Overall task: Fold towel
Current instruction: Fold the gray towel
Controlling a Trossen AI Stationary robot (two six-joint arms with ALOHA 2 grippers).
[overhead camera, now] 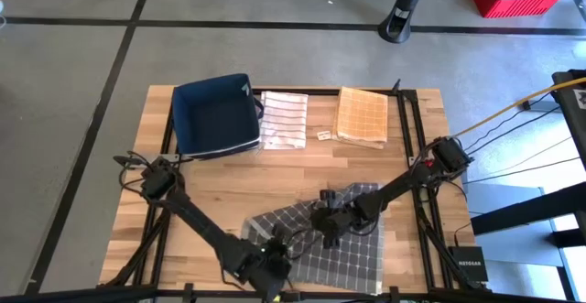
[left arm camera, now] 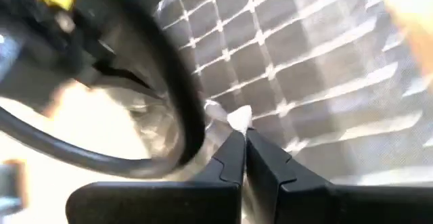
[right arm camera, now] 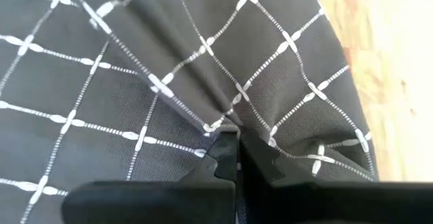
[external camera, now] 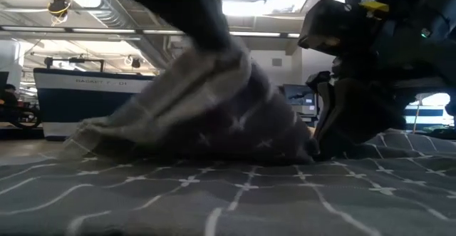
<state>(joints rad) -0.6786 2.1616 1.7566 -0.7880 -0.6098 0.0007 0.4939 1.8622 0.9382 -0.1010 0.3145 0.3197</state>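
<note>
While both grippers' jaws pinch it, grey towel (overhead camera: 352, 253) bunches.

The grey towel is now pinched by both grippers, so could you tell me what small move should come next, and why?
Probably keep the right gripper still while the left moves its part a little and lets go. The left gripper is shut on a towel corner, the right gripper on a raised fold, and the rest lies flat on the table.

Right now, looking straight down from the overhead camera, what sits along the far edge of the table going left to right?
Dark blue bin → white striped towel, folded → small white tag → orange checked towel, folded.
</note>
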